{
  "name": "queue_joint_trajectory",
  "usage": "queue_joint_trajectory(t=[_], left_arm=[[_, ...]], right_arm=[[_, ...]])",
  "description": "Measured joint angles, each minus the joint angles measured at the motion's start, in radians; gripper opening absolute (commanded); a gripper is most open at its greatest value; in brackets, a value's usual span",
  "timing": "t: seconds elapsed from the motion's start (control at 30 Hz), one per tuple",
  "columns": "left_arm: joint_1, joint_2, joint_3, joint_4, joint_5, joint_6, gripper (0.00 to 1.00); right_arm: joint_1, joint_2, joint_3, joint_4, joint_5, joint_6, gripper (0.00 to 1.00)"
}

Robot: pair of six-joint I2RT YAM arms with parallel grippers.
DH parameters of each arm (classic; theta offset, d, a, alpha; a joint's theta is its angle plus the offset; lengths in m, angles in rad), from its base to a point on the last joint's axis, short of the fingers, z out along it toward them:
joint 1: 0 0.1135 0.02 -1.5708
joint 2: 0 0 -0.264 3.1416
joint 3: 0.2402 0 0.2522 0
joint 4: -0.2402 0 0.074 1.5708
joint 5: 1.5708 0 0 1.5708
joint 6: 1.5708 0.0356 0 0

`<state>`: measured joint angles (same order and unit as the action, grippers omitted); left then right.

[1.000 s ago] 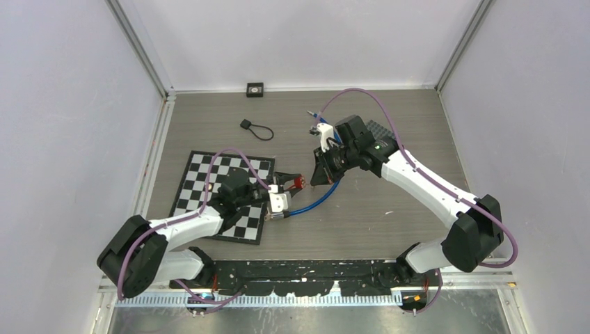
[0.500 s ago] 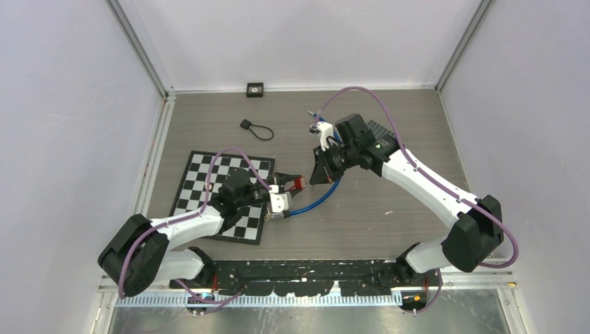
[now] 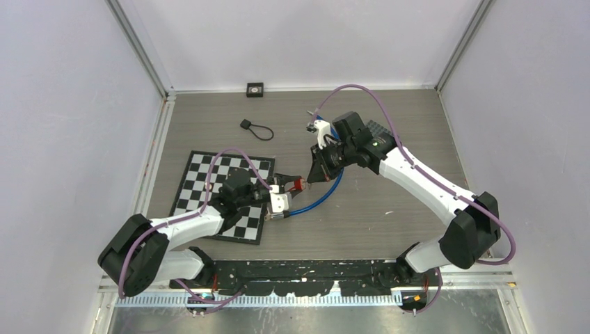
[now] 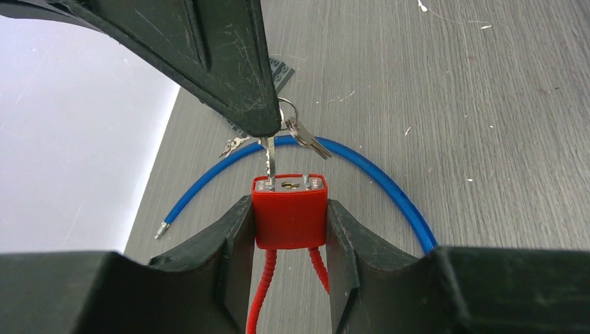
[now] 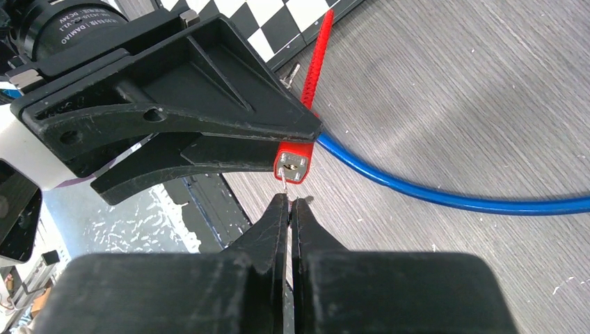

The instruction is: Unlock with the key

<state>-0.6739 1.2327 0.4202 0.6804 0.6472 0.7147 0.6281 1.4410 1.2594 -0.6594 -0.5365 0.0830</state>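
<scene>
The red padlock sits pinched in the left pincer, with its keyhole facing 12 o'clock in the left wrist view. The key, its long axis 12-to-6, is pinched by the right pincer. Its tip touches the lock just 9 o'clock of the keyhole, so I judge a nudge toward 3 o'clock is needed.

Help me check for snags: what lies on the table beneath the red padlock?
A blue cable arcs across the grey table beneath the red padlock. The left fingers and the lock itself cover the stretch directly below.
</scene>
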Motion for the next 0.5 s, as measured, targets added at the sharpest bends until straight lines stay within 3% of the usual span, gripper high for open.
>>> queue_joint_trajectory(t=[0.5], left_arm=[[0.0,0.0,0.0,-0.001,-0.002,-0.001,0.0]], right_arm=[[0.002,0.005,0.0,0.001,0.0,0.0,0.0]])
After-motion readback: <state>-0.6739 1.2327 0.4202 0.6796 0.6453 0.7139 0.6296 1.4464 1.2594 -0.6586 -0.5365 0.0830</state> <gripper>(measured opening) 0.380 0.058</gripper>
